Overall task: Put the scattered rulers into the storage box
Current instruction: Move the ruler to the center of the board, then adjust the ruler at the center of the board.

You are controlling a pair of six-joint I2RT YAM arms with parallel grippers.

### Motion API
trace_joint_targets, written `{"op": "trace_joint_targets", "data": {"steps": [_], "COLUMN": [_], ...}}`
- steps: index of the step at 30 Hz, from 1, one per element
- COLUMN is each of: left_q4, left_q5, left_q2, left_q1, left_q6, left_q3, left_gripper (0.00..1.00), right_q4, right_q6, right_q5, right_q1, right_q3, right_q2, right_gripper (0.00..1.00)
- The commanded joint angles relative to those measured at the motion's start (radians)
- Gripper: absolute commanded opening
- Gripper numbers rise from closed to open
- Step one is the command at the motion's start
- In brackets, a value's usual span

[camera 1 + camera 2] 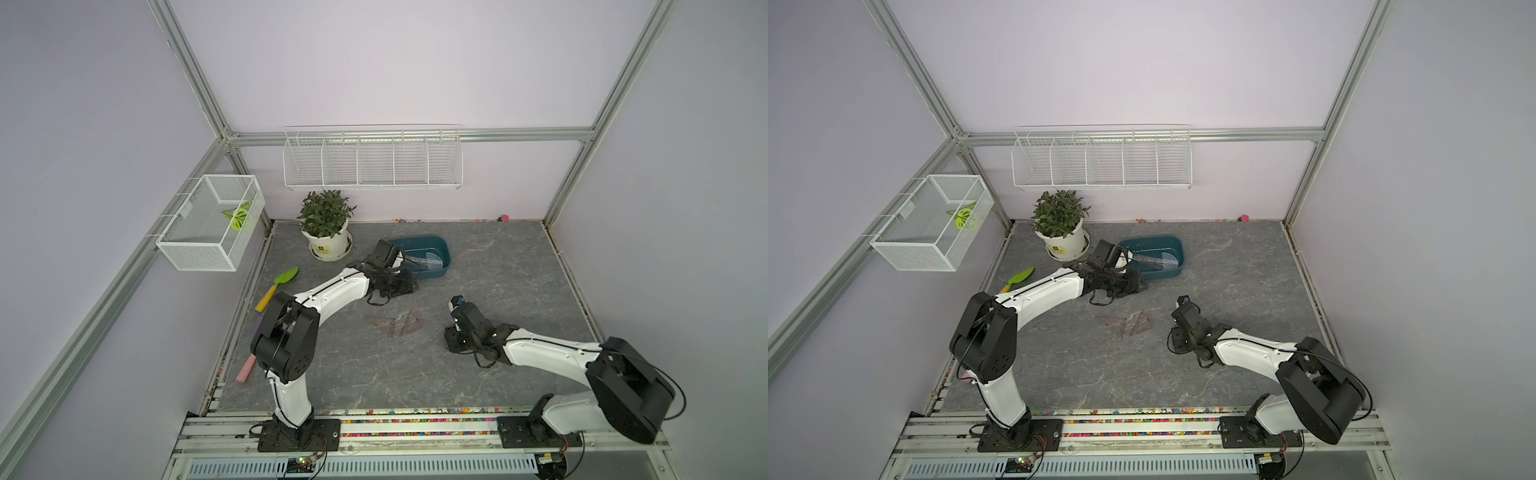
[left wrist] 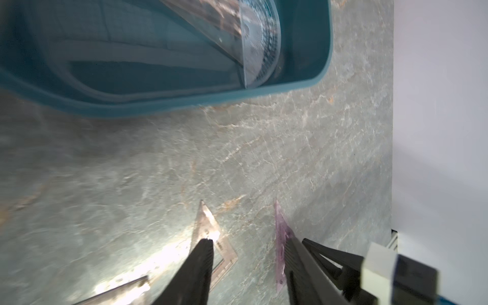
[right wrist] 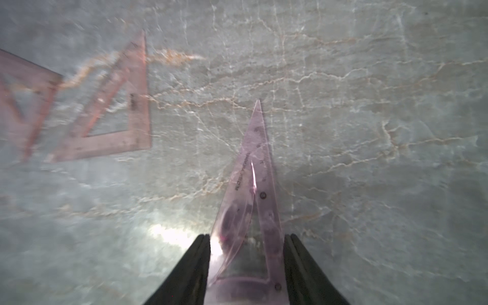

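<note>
Right gripper (image 3: 247, 236) pinches a pink triangle ruler (image 3: 260, 158). Left gripper (image 2: 247, 239) stands half open beside the storage box (image 2: 158, 105), seemingly empty.

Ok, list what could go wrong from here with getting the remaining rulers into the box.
1. The right gripper pinches a triangle ruler by its edges and it looks bowed; it might spring out.
2. The open left gripper hangs beside the box, on the likely path there; the grippers could clash.
3. Two more triangles lie flat and close together; lifting one may drag the other.
</note>
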Motion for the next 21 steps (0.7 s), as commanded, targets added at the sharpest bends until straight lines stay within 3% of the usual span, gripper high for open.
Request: {"op": "trace_joint_targets", "data": {"steps": [1, 10, 21], "left_q4": [0.024, -0.031, -0.06], "left_q5": [0.086, 0.288, 0.338], "left_q2": [0.035, 0.144, 0.196], "left_q1": [-0.024, -0.101, -0.136], "left_q6": [0.015, 0.073, 0.089], "left_q3": [-0.013, 0.071, 0.08], "left_gripper": [0.5, 0.5, 0.49], "right_q4": [-0.036, 0.013, 0.093], "right_q6": [0.035, 0.07, 0.091], "right_q5": [-0.127, -0.218, -0.235], "right_q1": [-0.05, -0.117, -0.117], "right_q3": [-0.017, -0.152, -0.199], "right_q2": [-0.082, -0.165, -0.133], "right_gripper": [0.51, 0.51, 0.48]}}
